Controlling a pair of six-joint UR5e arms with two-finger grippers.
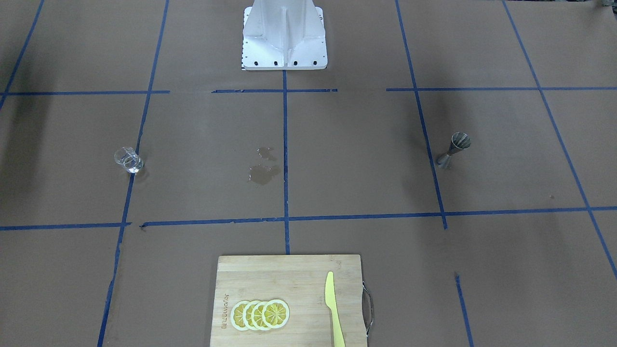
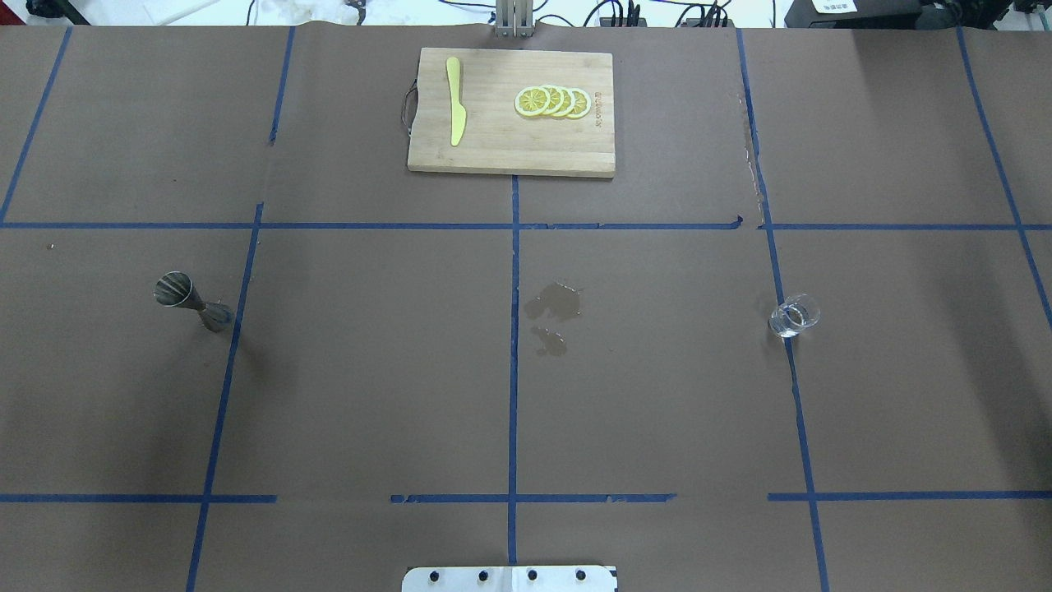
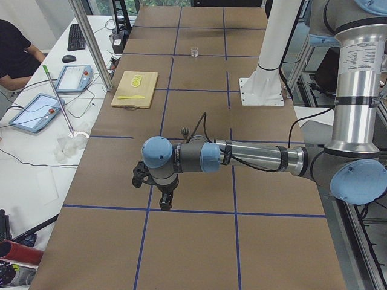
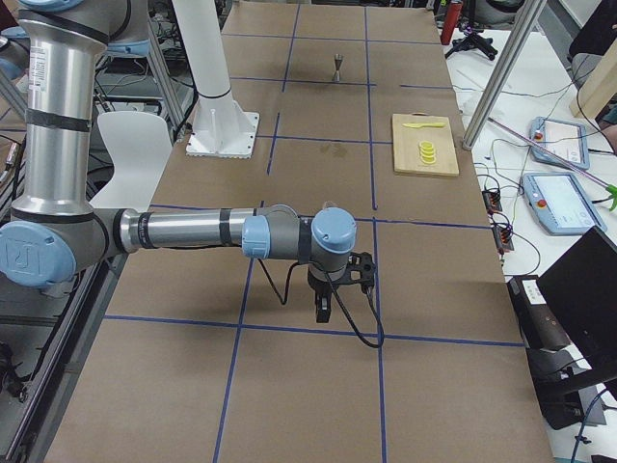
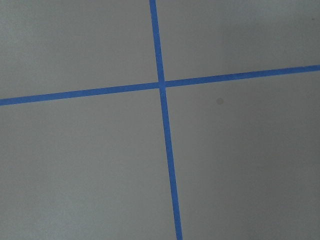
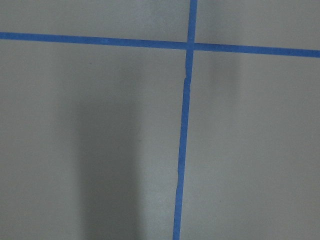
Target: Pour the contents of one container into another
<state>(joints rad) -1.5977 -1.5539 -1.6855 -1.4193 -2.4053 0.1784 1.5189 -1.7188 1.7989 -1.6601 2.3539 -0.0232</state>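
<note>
Carrying the glass cup (image 2: 795,316) to the distant, tippy jigger (image 2: 193,300) risks spilling; how open the left claw (image 3: 164,202) and right claw (image 4: 323,311) are cannot be told.

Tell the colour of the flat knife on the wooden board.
The knife is pale yellow; best in front-facing view.

Robot lab: paper-covered table (image 2: 370,370) gridded with blue tape (image 2: 514,411), control tablets (image 3: 74,78) and keyboard (image 3: 77,37) on a side desk (image 3: 30,175).
</note>
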